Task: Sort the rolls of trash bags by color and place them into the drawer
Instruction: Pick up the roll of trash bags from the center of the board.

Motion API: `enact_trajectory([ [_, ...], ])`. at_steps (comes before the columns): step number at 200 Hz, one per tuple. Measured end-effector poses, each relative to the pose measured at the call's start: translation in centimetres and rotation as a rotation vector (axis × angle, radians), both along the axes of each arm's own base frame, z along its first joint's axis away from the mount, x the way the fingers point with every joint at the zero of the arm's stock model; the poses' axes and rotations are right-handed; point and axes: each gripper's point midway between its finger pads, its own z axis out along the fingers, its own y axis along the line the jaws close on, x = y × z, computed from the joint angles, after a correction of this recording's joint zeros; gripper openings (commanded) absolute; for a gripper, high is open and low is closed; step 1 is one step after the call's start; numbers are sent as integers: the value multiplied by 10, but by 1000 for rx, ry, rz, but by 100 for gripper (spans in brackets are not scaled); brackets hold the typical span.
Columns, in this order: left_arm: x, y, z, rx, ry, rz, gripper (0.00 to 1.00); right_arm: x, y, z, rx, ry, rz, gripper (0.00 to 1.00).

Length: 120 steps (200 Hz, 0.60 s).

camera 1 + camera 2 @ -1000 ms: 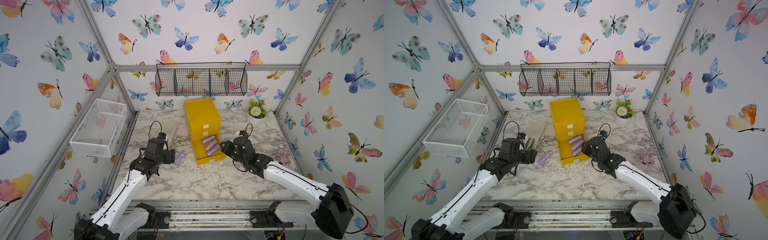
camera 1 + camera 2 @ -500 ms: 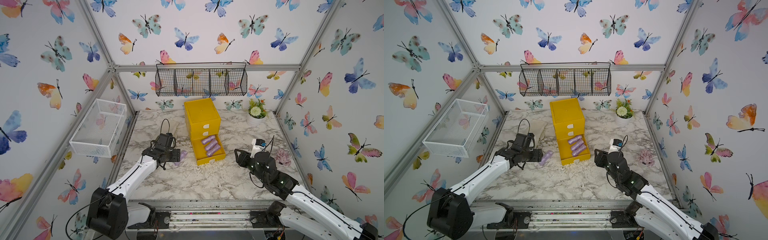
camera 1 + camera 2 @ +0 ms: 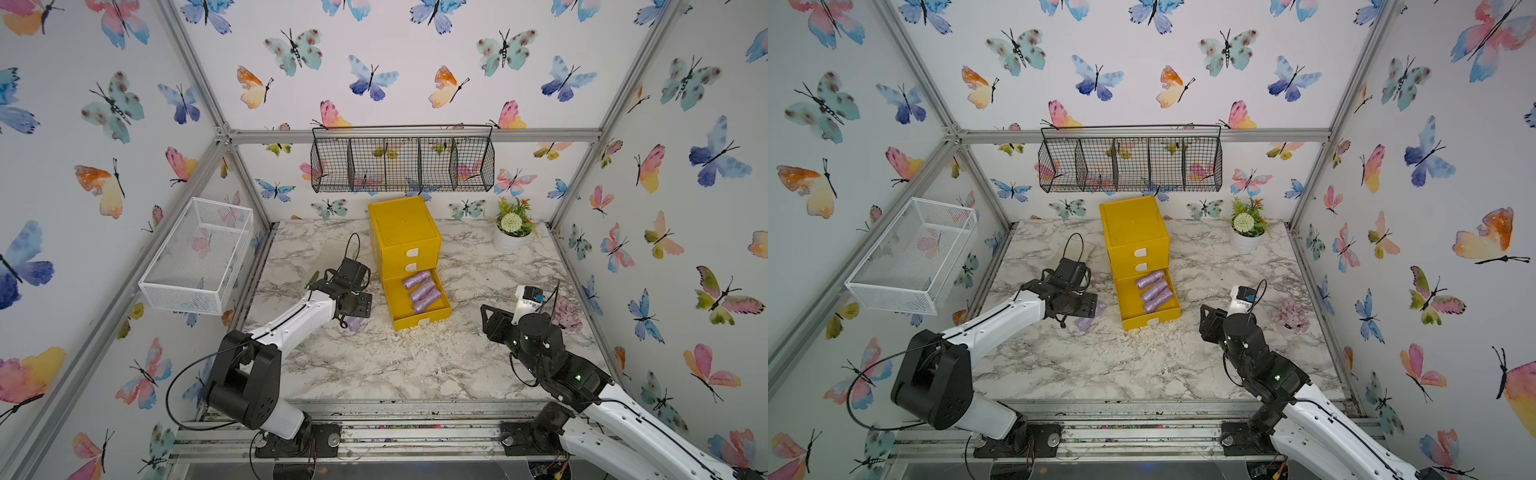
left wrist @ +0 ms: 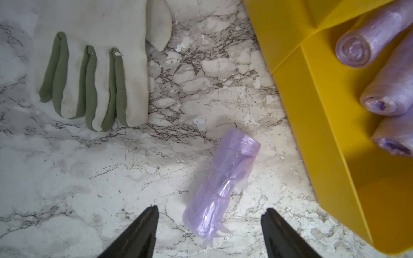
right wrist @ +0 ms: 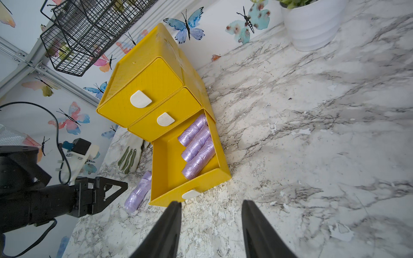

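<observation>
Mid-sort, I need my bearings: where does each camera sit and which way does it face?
Top views: high at the front, facing down and back over the table; left arm and right arm show.
Left wrist: on the left arm, looking down past the open left gripper at the loose purple roll and glove.
Right wrist: on the right arm, facing the yellow drawer chest past the open right gripper; left arm shows.
Shared: all show the open bottom drawer holding three purple rolls.

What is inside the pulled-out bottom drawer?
Three purple rolls lie side by side in the bottom drawer. The two drawers above are shut, so their contents cannot be seen.
</observation>
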Motion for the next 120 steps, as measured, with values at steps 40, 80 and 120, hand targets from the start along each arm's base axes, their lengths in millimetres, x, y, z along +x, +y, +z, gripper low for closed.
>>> enact_trajectory([
  [40, 0, -3, -29, 27, 66, -19, 76, -3, -6, 0, -8, -1, -15, 49],
  [80, 3, -5, -43, 45, 92, -39, 76, -3, -8, -2, -16, 5, -19, 49],
  [120, 1, -5, -59, 60, 136, -45, 68, -2, -7, -6, -26, 14, -22, 49],
])
